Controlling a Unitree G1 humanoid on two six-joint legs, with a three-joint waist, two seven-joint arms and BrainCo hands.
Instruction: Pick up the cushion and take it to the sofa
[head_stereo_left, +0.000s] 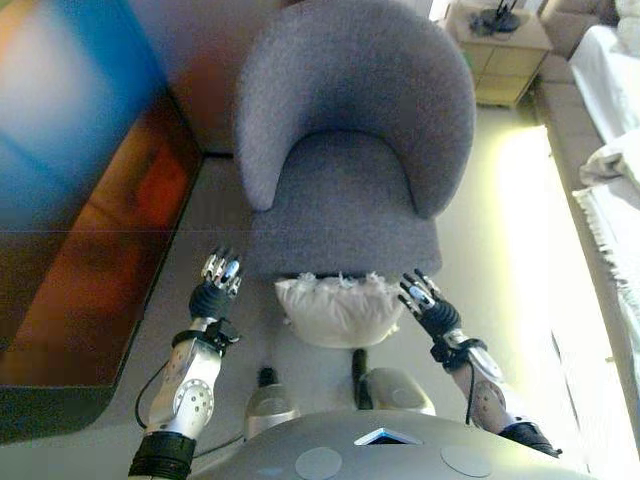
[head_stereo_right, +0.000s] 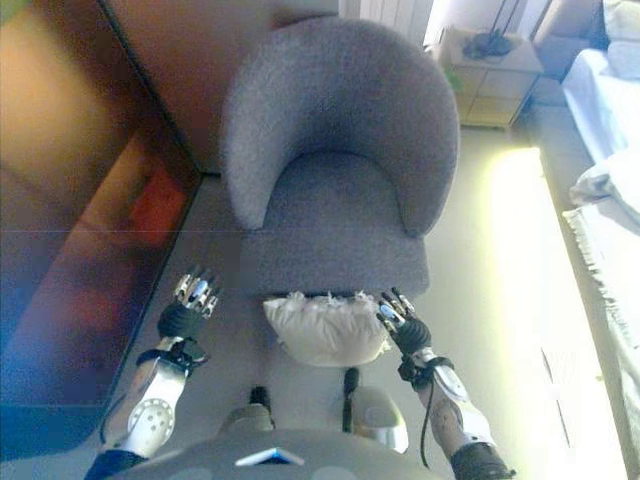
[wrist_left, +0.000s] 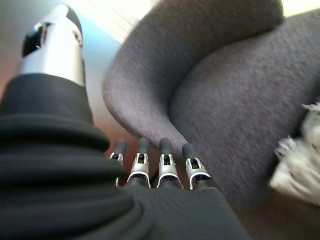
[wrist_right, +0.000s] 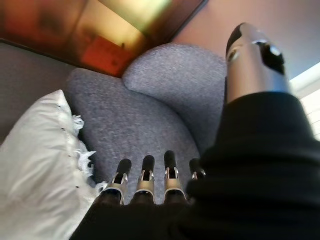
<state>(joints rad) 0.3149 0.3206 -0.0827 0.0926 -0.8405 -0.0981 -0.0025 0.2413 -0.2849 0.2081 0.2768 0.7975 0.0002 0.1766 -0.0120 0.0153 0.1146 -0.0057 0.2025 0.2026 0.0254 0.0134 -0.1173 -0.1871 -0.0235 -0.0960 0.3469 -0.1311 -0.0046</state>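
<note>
Silver-grey arms, dark ribbed wrist covers, silver dark-tipped fingers (wrist_left: 165, 162).

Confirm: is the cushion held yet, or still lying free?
Free. The cushion leans against the armchair front; the left hand is apart, the right hand beside it, both with straight fingers.

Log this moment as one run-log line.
cushion: against armchair front, not held | left hand: open, apart | right hand: open, beside cushion
</note>
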